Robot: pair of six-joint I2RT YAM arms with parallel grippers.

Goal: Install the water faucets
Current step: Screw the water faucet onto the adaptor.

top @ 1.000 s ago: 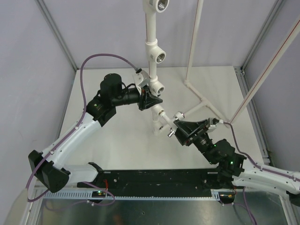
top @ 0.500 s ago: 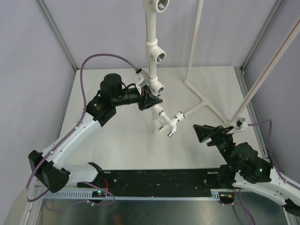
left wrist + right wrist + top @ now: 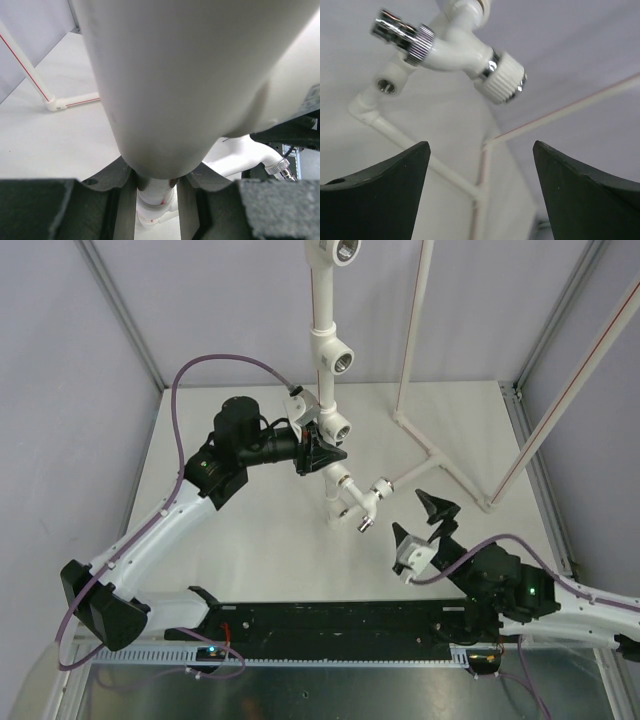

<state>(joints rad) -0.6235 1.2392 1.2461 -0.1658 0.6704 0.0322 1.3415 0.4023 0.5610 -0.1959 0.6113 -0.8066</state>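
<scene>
Your left gripper (image 3: 322,452) pinched the pipe (image 3: 322,365) at the centre of the overhead view. Your right gripper (image 3: 416,518) sat lower right, jaws spread, apart from the faucet (image 3: 365,502).

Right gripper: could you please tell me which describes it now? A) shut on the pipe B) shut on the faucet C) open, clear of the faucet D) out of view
C: the right gripper has its jaws wide apart with nothing between them, and the faucet sits beyond, untouched.
</scene>
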